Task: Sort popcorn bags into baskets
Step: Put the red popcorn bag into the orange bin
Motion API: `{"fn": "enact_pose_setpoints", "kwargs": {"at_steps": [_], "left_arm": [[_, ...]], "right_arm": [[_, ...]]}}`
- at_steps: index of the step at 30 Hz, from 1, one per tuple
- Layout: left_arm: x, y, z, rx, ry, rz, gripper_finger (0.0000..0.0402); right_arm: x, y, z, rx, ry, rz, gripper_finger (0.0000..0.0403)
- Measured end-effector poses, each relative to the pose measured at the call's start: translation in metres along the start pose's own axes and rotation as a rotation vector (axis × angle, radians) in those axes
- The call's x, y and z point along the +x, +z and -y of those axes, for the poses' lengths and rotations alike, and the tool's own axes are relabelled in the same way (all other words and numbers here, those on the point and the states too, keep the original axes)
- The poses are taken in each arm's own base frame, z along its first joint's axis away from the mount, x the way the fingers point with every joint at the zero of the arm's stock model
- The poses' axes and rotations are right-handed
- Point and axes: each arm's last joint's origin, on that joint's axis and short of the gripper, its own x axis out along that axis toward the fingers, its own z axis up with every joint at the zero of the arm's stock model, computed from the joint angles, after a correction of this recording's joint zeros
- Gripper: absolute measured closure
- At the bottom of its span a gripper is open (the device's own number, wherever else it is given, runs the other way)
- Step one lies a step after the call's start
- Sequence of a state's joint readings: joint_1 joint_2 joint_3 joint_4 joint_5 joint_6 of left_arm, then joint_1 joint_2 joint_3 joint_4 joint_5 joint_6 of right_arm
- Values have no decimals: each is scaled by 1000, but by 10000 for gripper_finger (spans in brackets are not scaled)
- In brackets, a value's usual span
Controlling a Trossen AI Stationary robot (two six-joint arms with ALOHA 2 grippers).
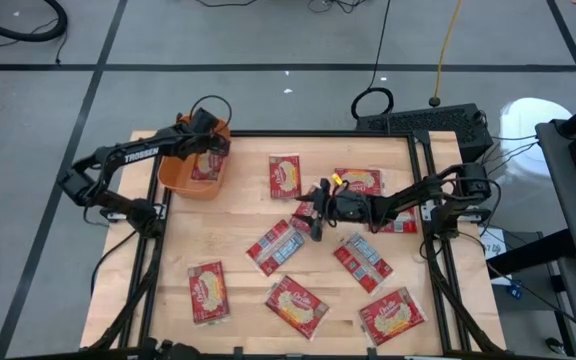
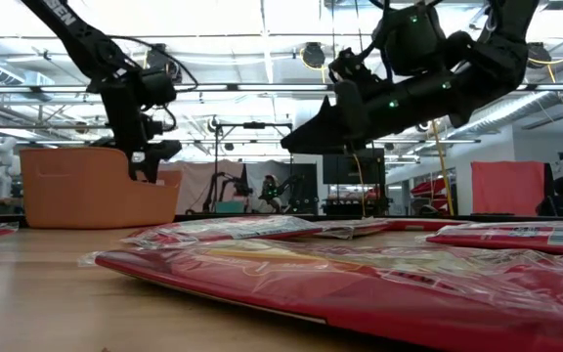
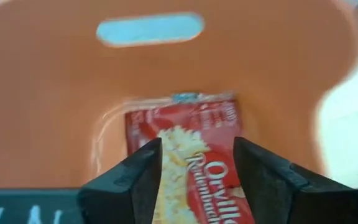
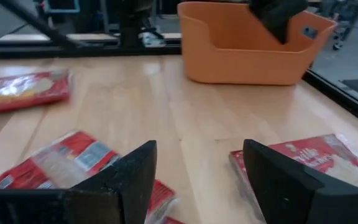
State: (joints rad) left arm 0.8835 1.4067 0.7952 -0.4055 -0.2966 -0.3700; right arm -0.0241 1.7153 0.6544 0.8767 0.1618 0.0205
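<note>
One popcorn bag [image 3: 191,155] lies in the orange basket [image 1: 183,178] under the left gripper [image 3: 197,171], whose fingers stand apart around nothing, while the part-open, empty right gripper [image 1: 318,212] hovers mid-table among about eight bags left to sort.

The high view looks straight down on the whole table [image 1: 238,250]. The low view sits at tabletop height, facing level toward the room. Each wrist view looks close past its own fingers. All four share the orange basket [image 1: 190,176], at ten o'clock overhead.
</note>
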Motion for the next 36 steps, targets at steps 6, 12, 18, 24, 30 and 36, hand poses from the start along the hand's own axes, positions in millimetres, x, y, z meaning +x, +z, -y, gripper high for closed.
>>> {"fn": "enact_pose_setpoints", "kwargs": {"at_steps": [6, 12, 18, 24, 30, 36], "left_arm": [[25, -1, -4, -11, 28, -51, 237], [44, -5, -8, -54, 37, -116, 240], [45, 0, -7, -137, 29, -73, 209], [46, 1, -10, -186, 44, -63, 216], [50, -1, -10, -193, 56, -82, 263], [62, -2, -4, -216, 27, -76, 294]], "right_arm": [[0, 3, 1, 3, -3, 29, 170], [0, 3, -2, -1, 12, 31, 170], [-2, 3, -10, -16, 38, 31, 170], [-3, 3, -17, -62, 57, 33, 170], [-4, 2, -21, -75, 70, 32, 170], [-4, 2, -22, -87, 76, 34, 170]]}}
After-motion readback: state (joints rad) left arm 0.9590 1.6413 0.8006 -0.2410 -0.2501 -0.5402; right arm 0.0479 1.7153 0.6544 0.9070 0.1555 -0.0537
